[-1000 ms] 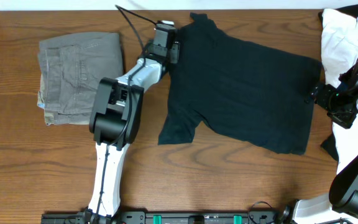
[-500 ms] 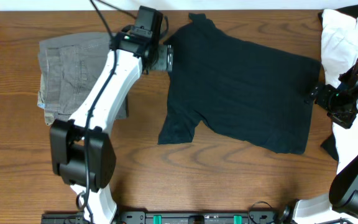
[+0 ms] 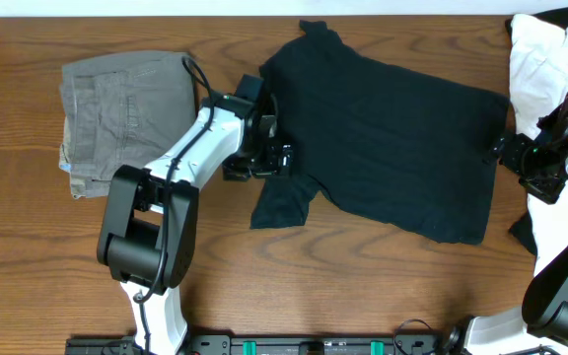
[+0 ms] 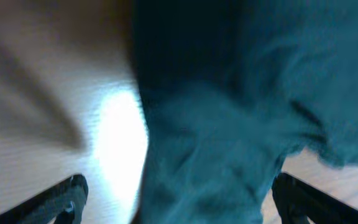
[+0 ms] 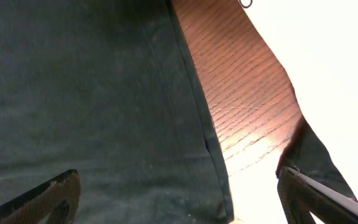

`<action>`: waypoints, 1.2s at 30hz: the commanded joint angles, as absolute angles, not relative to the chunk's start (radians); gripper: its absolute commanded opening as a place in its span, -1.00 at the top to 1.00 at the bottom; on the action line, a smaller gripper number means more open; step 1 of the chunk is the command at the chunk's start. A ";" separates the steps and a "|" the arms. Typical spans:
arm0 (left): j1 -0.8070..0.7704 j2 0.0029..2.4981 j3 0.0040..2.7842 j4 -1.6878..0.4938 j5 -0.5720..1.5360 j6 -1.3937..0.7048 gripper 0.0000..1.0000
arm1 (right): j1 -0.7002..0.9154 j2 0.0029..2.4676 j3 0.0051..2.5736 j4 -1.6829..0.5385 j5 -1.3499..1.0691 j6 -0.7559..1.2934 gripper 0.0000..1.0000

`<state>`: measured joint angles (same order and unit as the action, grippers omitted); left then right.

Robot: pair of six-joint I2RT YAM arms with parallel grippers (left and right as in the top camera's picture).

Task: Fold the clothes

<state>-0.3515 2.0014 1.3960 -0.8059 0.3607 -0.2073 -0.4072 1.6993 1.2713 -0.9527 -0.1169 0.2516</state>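
Note:
The clothes, a black T-shirt (image 3: pixel 383 128), lie spread flat across the middle of the table, with the left sleeve (image 3: pixel 282 202) pointing toward the front. My left gripper (image 3: pixel 272 158) hovers over the shirt's left edge just above that sleeve. In the blurred left wrist view the left gripper (image 4: pixel 180 199) is open, dark fabric (image 4: pixel 229 124) lying below between the fingers without reaching the left one. My right gripper (image 3: pixel 502 148) sits at the shirt's right hem. In the right wrist view the right gripper (image 5: pixel 182 196) is open, straddling the hem edge (image 5: pixel 197 118), holding nothing.
Folded grey-green trousers (image 3: pixel 126 113) lie at the left, close behind the left arm. A white garment (image 3: pixel 545 59) is bunched at the back right corner beside the right arm. Bare wood (image 3: pixel 363 286) runs along the front of the table.
The left arm swung from the shirt's upper left corner down and forward to the left edge near the sleeve, and its jaws spread wider. The right arm and the shirt stayed put.

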 commanded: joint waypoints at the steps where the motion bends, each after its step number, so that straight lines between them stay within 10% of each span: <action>1: -0.350 2.003 1.320 -0.718 0.460 -0.237 -0.91 | -0.401 1.698 1.275 -0.954 -0.121 0.246 -0.99; 6: -0.350 2.007 1.255 -0.644 0.459 -0.280 -0.60 | -0.401 1.698 1.275 -0.953 -0.121 0.246 -0.99; 14: -0.350 2.007 1.252 -0.653 0.407 -0.280 0.53 | -0.401 1.698 1.275 -0.953 -0.120 0.246 -0.98; 36: -0.411 1.969 1.553 -0.925 0.069 -0.279 0.85 | -0.401 1.698 1.275 -0.954 -0.121 0.246 -0.98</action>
